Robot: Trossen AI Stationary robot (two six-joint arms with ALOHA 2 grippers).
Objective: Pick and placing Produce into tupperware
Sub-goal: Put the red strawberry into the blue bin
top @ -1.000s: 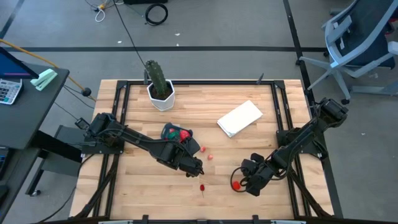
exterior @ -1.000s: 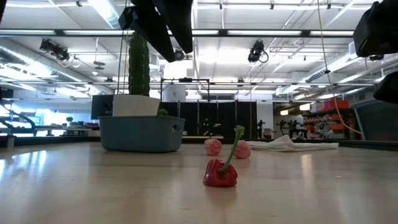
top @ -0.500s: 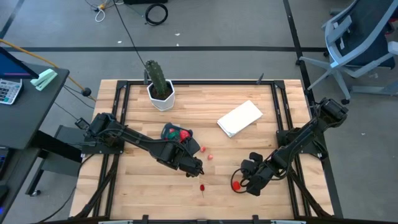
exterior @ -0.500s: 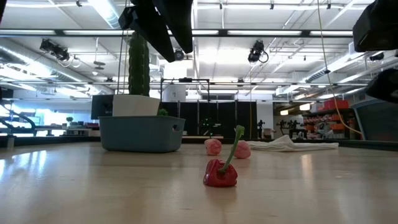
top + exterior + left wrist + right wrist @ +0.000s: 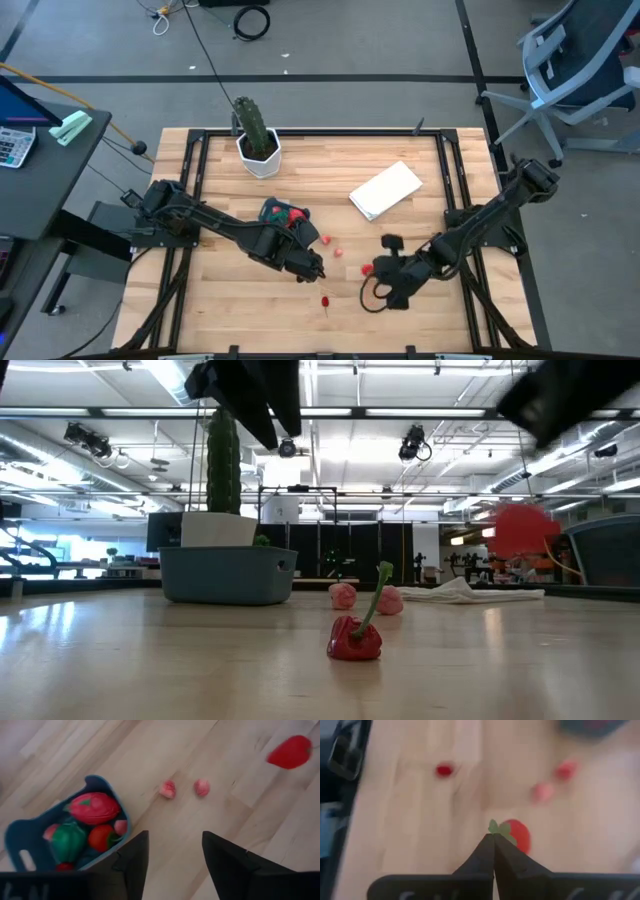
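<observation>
The teal tupperware (image 5: 283, 214) sits left of the table's middle with several produce pieces inside (image 5: 93, 808). Two pink pieces (image 5: 332, 246) and a red pepper (image 5: 355, 637) lie on the wood in front of it. My left gripper (image 5: 315, 268) hovers open between the tupperware and the pepper, nothing between its fingers (image 5: 175, 836). My right gripper (image 5: 374, 271) is to its right, shut on a red fruit with a green top (image 5: 518, 836). That fruit shows in the air in the low view (image 5: 525, 530). My right gripper pinches the fruit's green leafy top (image 5: 495, 827) between its two fingertips, slanting down from the table's right side. The red body hangs below and beyond the tips, lifted clear of the table.
A cactus in a white pot (image 5: 256, 140) stands at the far left. A flat white item (image 5: 386, 190) lies at the far right. Black frame rails run along the table's edges (image 5: 440, 160). Bare wood lies between the pepper and the right gripper.
My right gripper has risen and gone toward the table's left and far side, rolling as it went. The red fruit, which lay on the wood by its fingers, now hangs clear of the table.
</observation>
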